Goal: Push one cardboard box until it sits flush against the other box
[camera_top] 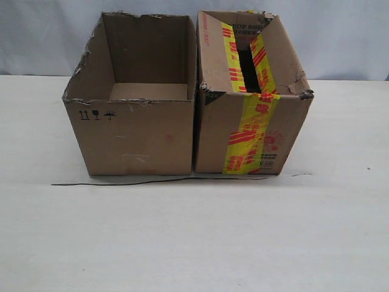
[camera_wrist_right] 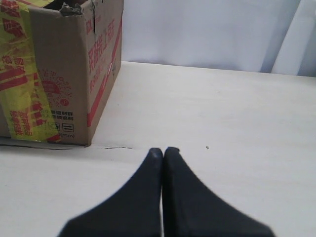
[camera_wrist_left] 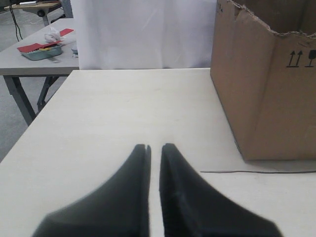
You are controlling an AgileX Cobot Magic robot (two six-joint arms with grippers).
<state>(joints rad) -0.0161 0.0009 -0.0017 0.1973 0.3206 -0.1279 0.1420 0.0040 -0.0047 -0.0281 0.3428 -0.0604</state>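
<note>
The cardboard box point(camera_top: 252, 131) with yellow tape and red print stands on the right of the exterior view. Its side wall touches the other box point(camera_top: 137, 134), a plain brown carton with torn rims, and almost no gap shows between them. Neither gripper appears in the exterior view. In the left wrist view my left gripper point(camera_wrist_left: 155, 146) hovers over bare table, jaws nearly together and holding nothing, apart from the plain box point(camera_wrist_left: 266, 89). My right gripper point(camera_wrist_right: 164, 149) is shut on nothing, a short way off the taped box point(camera_wrist_right: 54, 74), whose red-striped side faces it.
A thin black wire point(camera_top: 140, 181) lies on the white table point(camera_top: 194, 243) along the fronts of both boxes. Beyond the table's edge, the left wrist view shows a grey side table point(camera_wrist_left: 34, 61) with a teal tray. A white curtain hangs behind.
</note>
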